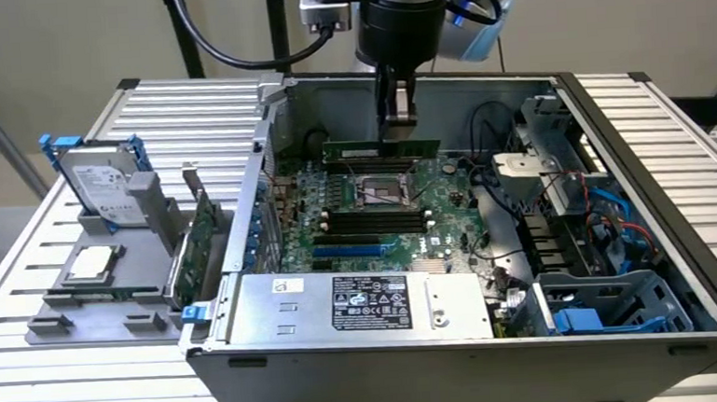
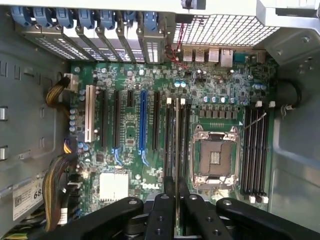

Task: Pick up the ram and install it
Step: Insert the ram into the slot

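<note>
The ram [image 1: 381,150] is a narrow green stick held level above the motherboard [image 1: 447,219] inside the open computer case. My gripper [image 1: 398,131] reaches down from above and is shut on the stick's upper edge. In the wrist view the ram [image 2: 176,140] appears edge-on as a thin line running out from my gripper [image 2: 176,194], whose black fingers [image 2: 165,200] press both its faces. It hangs over the black memory slots [image 2: 169,145] beside the empty processor socket [image 2: 215,155]. More black slots [image 2: 255,150] lie on the socket's other side.
A grey tray [image 1: 60,317] at the exterior view's left holds a hard drive [image 1: 102,184], a square processor chip [image 1: 92,264] and a green expansion card [image 1: 200,248]. The power supply [image 1: 365,303], case walls [image 1: 489,86], drive cage [image 1: 567,151] and cables [image 2: 55,185] surround the board.
</note>
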Robot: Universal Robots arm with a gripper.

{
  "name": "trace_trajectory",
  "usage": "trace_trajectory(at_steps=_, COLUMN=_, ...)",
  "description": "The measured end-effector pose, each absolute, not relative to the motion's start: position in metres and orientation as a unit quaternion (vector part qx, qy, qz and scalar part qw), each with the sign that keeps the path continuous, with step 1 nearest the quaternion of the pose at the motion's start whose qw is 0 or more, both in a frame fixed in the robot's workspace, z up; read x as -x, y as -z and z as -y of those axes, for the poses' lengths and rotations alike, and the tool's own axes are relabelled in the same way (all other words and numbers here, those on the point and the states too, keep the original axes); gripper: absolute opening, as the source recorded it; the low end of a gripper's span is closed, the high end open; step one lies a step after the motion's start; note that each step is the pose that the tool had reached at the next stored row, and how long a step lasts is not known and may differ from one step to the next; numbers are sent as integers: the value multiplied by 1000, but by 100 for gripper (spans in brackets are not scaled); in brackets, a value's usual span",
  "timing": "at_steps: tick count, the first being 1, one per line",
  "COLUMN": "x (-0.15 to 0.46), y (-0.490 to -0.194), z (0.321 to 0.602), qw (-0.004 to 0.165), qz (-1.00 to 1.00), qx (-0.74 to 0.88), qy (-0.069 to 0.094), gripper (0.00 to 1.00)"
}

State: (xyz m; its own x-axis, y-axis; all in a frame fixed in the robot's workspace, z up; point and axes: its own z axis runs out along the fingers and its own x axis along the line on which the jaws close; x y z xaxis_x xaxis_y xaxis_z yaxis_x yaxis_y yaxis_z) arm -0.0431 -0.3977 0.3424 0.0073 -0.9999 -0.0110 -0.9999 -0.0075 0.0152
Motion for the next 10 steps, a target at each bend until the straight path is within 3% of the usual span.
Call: trace_trajectory(at_steps=10, x=43, y=-324, z=398, qw=2, qz=707, qx=-707, qy=9, gripper=0)
